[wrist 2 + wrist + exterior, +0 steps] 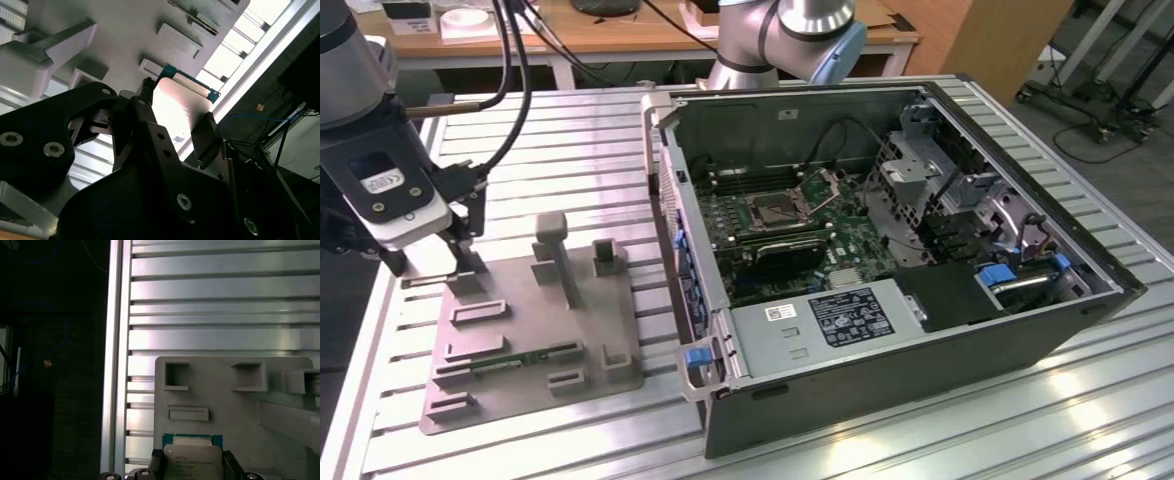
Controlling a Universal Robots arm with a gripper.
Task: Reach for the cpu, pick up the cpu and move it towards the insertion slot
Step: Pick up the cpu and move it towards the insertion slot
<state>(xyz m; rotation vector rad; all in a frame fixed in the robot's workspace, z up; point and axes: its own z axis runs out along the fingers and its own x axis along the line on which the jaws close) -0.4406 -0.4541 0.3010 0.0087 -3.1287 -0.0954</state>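
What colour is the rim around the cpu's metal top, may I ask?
Teal-green on the cpu, best in the first wrist view.

Nearest the cpu [180, 107], my fingers [204, 139] are matte black angular links studded with silver hex screws [184, 201]. Farther from the cpu I carry a dark grey block [394, 200] with a white rectangular label, black cables [511, 60], and silver tube joints [774, 35] with a pale blue cap [843, 50].

A lab, judging by the slatted metal bench [560, 150] and opened computer case [881, 330].
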